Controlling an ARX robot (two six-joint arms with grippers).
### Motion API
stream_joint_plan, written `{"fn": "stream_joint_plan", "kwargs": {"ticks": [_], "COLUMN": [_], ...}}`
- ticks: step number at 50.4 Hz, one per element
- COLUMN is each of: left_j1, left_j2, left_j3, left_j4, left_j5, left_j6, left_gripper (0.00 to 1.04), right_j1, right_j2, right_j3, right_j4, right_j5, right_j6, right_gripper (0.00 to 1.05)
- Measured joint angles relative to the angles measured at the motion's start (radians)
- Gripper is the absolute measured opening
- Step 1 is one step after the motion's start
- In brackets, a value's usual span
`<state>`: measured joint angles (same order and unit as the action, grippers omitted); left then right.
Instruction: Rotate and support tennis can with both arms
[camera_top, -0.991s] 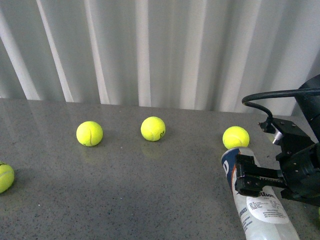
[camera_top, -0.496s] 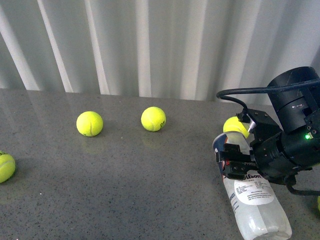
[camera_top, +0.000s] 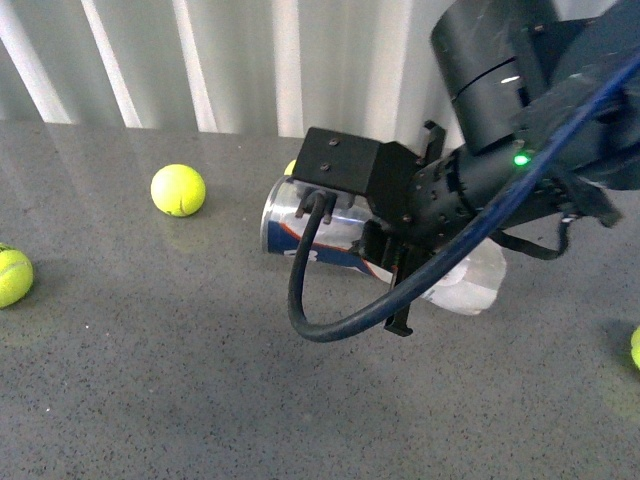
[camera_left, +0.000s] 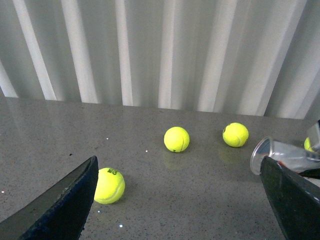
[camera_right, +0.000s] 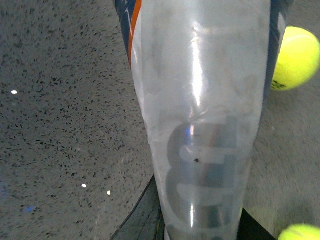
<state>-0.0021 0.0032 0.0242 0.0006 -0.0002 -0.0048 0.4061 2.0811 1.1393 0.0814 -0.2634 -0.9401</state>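
Tennis can (camera_top: 325, 238) lies on its side at the centre of the grey table (camera_top: 150, 380), open rim toward 9 o'clock. Right gripper (camera_top: 410, 235) pinches its midsection. Left gripper (camera_left: 177, 170) is spread wide. One tennis ball (camera_top: 178, 190) sits at the can's 10 o'clock.

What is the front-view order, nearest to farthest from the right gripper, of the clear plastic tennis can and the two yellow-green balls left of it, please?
1. Clear plastic tennis can, in the right gripper.
2. Mid-left yellow-green ball.
3. Far-left yellow-green ball, at the picture's edge.
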Motion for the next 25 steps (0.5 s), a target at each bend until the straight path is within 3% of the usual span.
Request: {"fn": "stream_joint_plan", "kwargs": {"ticks": [6,21,25], "left_j1": [0.0,0.0,0.0], "left_j2": [0.0,0.0,0.0], "left_j3": [0.0,0.0,0.0], "left_j4": [0.0,0.0,0.0], "left_j5": [0.0,0.0,0.0], "left_j6": [0.0,0.0,0.0], "left_gripper": [0.98,0.98,0.98], "right_j1": [0.023,0.039,0.039], "right_j2": [0.125,0.211,0.217], "right_j3": [0.135,0.23,0.22], "right_j4": [-0.053,-0.069,-0.024], "right_j5": [-0.008,-0.021,-0.025], "right_j6": [-0.112,-0.156,-0.151], "right_gripper": [0.07,0.06,0.15]}}
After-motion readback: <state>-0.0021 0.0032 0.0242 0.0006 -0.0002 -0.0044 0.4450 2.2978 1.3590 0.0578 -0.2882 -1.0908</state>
